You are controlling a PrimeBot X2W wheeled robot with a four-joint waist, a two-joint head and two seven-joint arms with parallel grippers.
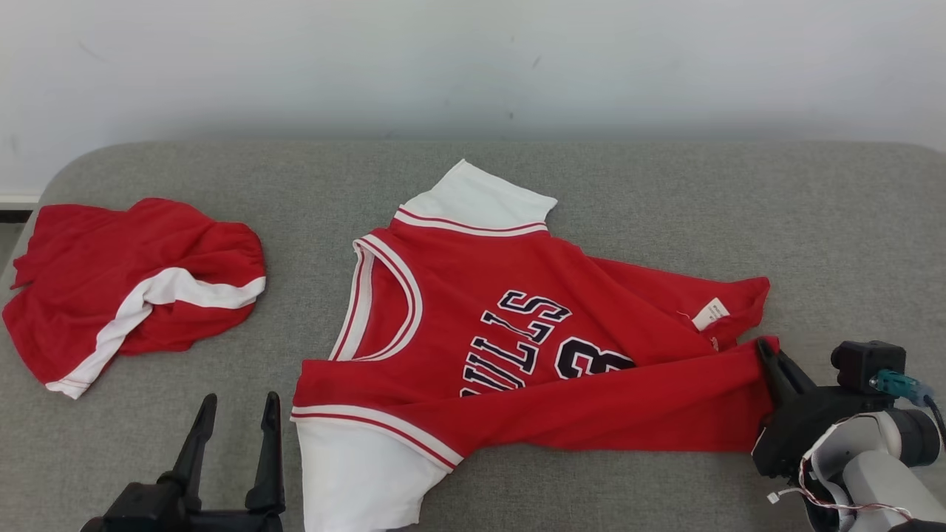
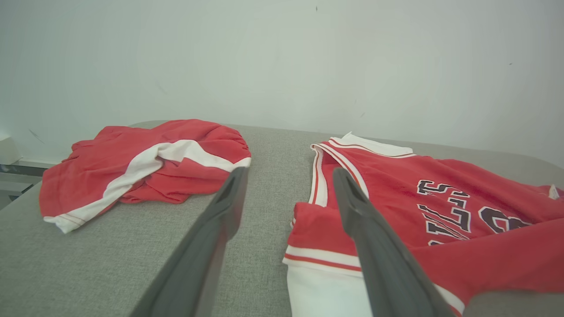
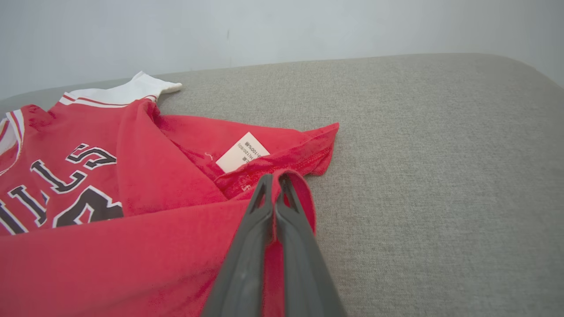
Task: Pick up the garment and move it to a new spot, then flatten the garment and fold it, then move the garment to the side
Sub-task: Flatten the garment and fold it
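This looks like a bare indoor test space, more a lab or demo room than a lived-in home, though nothing settles it. A plain white wall (image 1: 473, 66), faintly scuffed, runs along the far edge of a wide grey padded surface (image 1: 665, 214). The surface is covered in woven cloth, and its far corners are rounded like a mattress or an upholstered bench. Past its left edge a strip of pale skirting (image 1: 16, 198) shows. The household touch is laundry: a red jersey (image 1: 517, 318) lies mid-surface and a second red garment (image 1: 126, 288) lies by the left edge. At the front right corner a pale robot forearm (image 1: 879, 473) trails loose wires.
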